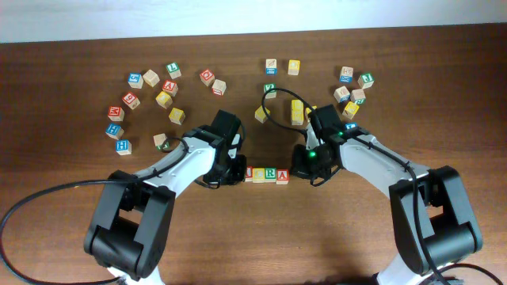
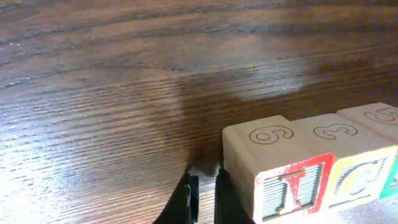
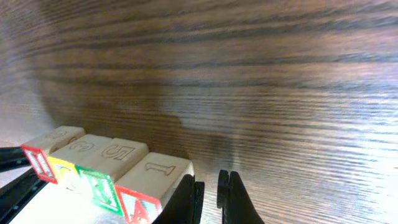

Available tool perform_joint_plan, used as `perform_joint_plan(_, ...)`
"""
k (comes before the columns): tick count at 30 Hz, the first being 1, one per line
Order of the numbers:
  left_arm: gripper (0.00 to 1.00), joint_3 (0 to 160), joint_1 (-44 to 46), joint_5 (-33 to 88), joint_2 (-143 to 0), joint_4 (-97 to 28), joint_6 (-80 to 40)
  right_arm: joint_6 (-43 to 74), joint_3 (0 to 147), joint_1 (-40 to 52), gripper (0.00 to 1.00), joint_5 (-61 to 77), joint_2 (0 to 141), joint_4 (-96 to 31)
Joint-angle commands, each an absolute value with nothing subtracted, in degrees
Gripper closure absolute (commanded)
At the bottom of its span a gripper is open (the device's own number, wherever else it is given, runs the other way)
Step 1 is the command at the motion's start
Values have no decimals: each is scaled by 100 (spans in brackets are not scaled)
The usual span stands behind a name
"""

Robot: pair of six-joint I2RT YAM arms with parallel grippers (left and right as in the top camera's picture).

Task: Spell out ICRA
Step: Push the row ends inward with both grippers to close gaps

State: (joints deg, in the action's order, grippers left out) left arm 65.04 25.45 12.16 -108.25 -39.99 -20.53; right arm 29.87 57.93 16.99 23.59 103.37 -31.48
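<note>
Four wooden cubes stand in a touching row at the table's middle: red I [image 1: 250, 173], yellow C [image 1: 261, 173], green R [image 1: 271, 174], red A [image 1: 282, 175]. My left gripper [image 1: 238, 170] is low at the row's left end, just beside the I cube [image 2: 289, 186], with its jaws [image 2: 205, 186] nearly closed on nothing. The C cube [image 2: 357, 177] follows it. My right gripper [image 1: 299, 168] is low at the right end, its jaws [image 3: 210, 186] nearly closed and empty next to the A cube [image 3: 158, 171]. The R cube [image 3: 102, 186] sits beside that.
Several loose letter cubes lie scattered along the back: a cluster at the left [image 1: 150, 87], a few in the middle [image 1: 281, 67], a cluster at the right [image 1: 352, 87]. Yellow cubes [image 1: 297, 111] sit just behind my right arm.
</note>
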Motion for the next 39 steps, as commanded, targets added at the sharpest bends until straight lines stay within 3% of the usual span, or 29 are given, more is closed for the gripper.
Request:
perform_joint_plan(1, 96, 6729, 2571, 722, -10886, -4355, -1962, 2895, 5811, 1669, 91, 2023, 10366, -3173)
perform_joint_plan(4, 100, 7035, 2523, 104, -10886, -4825, -2053, 2753, 5999, 1496, 92, 2029, 10366, -3649)
perform_joint_plan(8, 100, 7365, 2226, 373, -10886, -4866, -2051, 2222, 6390, 1544, 96, 2069, 10366, -5339)
perform_joint_plan(10, 100, 7373, 2222, 556, -10886, -4563, -2132, 2169, 6294, 1765, 96, 2051, 10366, -5507)
perform_joint_plan(17, 100, 7354, 2222, 554, -10886, -4222, -2628, 3100, 5902, 2477, 96, 2029, 10366, -4174)
perform_joint_plan(39, 99, 7354, 2222, 556, -10886, -4268, -2628, 3507, 5902, 2480, 96, 2102, 10366, -3848)
